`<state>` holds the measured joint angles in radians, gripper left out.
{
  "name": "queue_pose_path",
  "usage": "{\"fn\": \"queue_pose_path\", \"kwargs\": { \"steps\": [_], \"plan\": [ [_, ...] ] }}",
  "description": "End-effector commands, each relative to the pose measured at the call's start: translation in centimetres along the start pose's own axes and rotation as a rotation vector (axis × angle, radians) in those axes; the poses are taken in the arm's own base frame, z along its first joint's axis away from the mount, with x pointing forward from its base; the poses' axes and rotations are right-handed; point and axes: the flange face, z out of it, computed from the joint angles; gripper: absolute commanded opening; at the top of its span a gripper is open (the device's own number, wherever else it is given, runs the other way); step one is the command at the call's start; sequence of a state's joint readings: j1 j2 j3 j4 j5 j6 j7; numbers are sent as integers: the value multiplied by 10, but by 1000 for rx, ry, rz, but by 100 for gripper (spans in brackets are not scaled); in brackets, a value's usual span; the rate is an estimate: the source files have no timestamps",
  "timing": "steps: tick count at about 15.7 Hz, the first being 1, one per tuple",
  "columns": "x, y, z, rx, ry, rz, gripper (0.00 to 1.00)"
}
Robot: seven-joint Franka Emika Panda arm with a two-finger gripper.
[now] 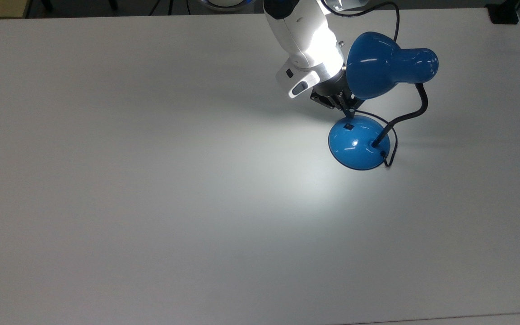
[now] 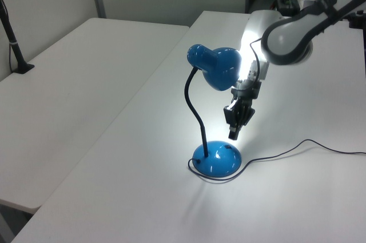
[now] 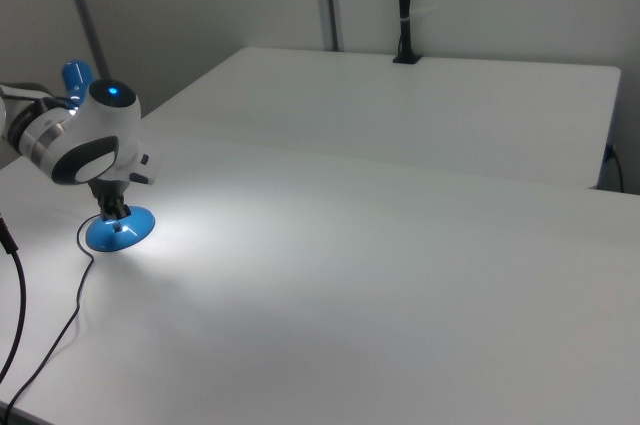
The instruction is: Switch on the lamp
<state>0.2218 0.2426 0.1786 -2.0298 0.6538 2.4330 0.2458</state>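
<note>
Lamp point(image 1: 391, 65) lit on the white table point(image 1: 151, 203), gripper point(image 2: 234, 134) hanging just above its base point(image 2: 217, 159).

The lamp stands near the far edge of the table toward the top view's right, well in from the corner; its shade point(image 2: 217, 67) leans over on the black gooseneck point(image 2: 194, 108) and throws a bright pool of light across the surface. The small black switch point(image 1: 349, 127) sits uncovered on the domed base, on the side nearest the arm. In the left view the gripper's fingers are drawn together into one narrow tip, pointing down, apart from the base with a clear gap beneath. The cord point(image 2: 297, 148) trails from the base across the table toward the left view's right edge.
</note>
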Motion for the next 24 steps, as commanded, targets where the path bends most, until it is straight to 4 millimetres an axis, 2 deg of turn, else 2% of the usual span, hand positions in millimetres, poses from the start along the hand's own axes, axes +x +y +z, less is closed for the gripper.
{"fn": "queue_pose_path", "kwargs": {
  "steps": [1,3,5,6,7,13,14,19,24],
  "plan": [
    [-5,9,-35,-39,-74,-13,9],
    [-6,16,-53,-115,-112,-67,37],
    [2,22,-77,-179,-154,-94,62],
    [6,22,-90,-210,-169,-115,78],
    [8,21,-99,-251,-186,-147,98],
    [13,15,-164,-420,-181,-296,100],
    [13,12,-179,-424,-170,-300,100],
    [27,36,-270,-459,-25,-293,100],
    [43,46,-304,-599,63,-389,100]
  ]
}}
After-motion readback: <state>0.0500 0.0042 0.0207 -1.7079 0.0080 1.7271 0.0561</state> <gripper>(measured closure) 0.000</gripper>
